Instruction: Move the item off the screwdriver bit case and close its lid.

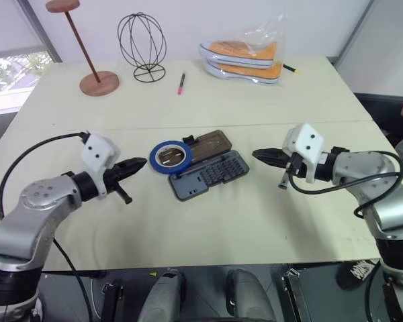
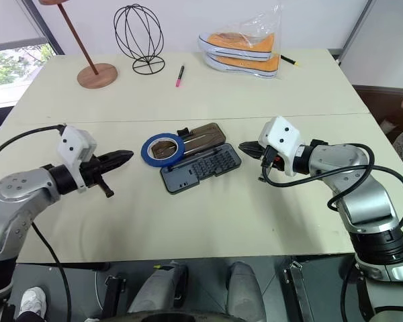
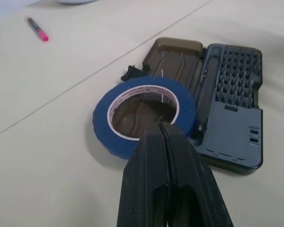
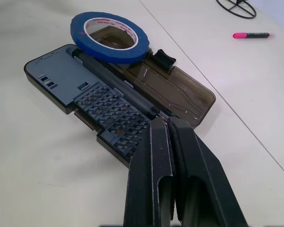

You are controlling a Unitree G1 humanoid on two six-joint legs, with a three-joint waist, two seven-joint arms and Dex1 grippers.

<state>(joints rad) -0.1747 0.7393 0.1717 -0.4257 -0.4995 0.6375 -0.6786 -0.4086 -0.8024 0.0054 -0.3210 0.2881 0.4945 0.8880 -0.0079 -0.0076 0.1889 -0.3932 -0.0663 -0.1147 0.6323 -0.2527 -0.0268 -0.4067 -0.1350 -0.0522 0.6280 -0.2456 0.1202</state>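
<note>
A: Where does the tape roll (image 1: pixel 171 157) sit?

B: It lies flat on the left end of the open lid (image 1: pixel 208 145), overhanging onto the worktop (image 1: pixel 255 221). The lid is folded back flat behind the bit case (image 1: pixel 209 176), whose rows of bits are exposed.

A: And the tools?

B: The left tool (image 1: pixel 138 163) hovers just left of the roll, the right tool (image 1: pixel 260 155) just right of the case. Both have their fingers pressed together and hold nothing.

A: So how should the roll come off?

B: I'd spread the left fingers, pinch the near wall of the ring (one finger inside the hole), lift it and set it on bare worktop, well apart from the case. Dragging it could shift the case. The lid can only swing once the roll is gone.
</note>
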